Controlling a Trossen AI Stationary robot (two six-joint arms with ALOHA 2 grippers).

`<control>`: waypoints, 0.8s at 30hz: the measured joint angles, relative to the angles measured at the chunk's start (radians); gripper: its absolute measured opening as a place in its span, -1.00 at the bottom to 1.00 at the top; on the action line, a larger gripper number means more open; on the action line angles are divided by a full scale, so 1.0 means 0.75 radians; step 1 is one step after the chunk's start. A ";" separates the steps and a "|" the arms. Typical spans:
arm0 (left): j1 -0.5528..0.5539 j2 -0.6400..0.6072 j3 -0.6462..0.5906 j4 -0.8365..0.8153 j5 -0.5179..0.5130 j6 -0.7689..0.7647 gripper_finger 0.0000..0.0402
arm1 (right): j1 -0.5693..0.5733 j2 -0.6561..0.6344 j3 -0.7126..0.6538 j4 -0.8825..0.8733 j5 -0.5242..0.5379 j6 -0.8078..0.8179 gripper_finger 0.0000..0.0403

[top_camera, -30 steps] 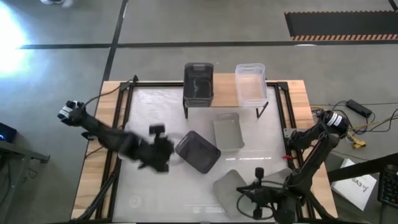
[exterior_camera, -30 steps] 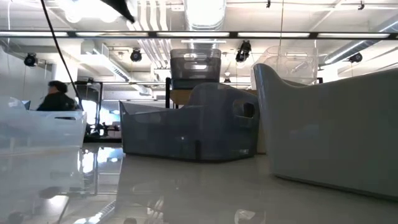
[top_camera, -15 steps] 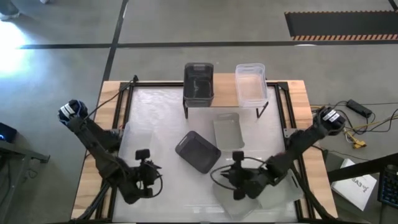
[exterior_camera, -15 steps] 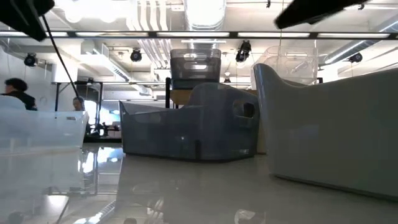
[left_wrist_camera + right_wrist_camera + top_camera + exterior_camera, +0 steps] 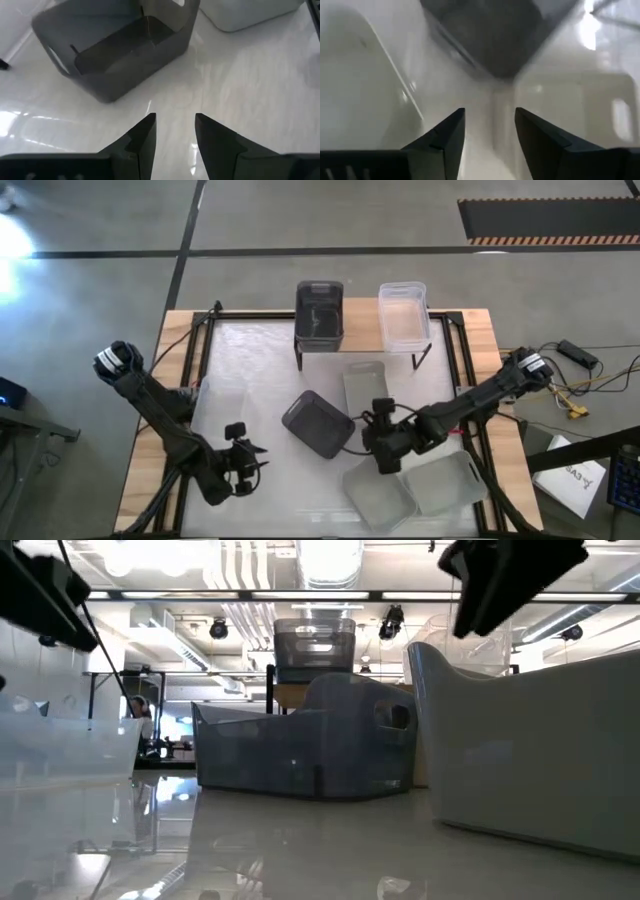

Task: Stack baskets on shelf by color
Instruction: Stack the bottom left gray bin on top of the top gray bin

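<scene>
1. Grey concrete floor [image 5: 300, 220] surrounds a wood-edged table [image 5: 172, 360] with a glossy white top; cables [image 5: 585, 380] trail off beyond the right arm's base.
2. At the table's far edge stands the shelf [image 5: 362, 330], a light-wood board on thin black legs, carrying a dark grey basket [image 5: 320, 310] and, beside it, a clear basket [image 5: 403, 313].
3. Just beside the right gripper [image 5: 378, 448], toward the left arm, lies a second dark grey basket [image 5: 318, 423], turned at an angle; it shows at the top of the gripper's view.
4. Between that gripper and the shelf rests a light grey basket [image 5: 367, 390].
5. Two more light grey baskets [image 5: 380, 495] [image 5: 445, 483] sit side by side behind it, near the front edge.
6. The right gripper's fingers [image 5: 445, 137] stand apart, holding nothing.
7. The left gripper [image 5: 246, 460] hovers well away at the front left, fingers [image 5: 142, 137] parted and empty, facing the angled dark basket.
8. A clear basket [image 5: 65, 750] lies near it.
</scene>
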 joint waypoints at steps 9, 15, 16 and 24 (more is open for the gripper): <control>0.000 0.037 -0.094 0.185 -0.003 0.003 -0.40 | 0.053 0.076 0.009 0.374 -0.263 0.304 -0.17; 0.000 0.038 -0.100 0.203 -0.057 0.004 -0.40 | 0.248 0.102 0.146 0.204 -0.355 0.435 -0.22; 0.000 0.038 -0.100 0.204 -0.072 0.004 -0.40 | 0.288 0.105 0.161 0.157 -0.329 0.490 -0.23; 0.005 0.038 -0.101 0.278 -0.136 0.096 -0.40 | 0.446 0.113 0.187 0.048 -0.063 1.085 -0.26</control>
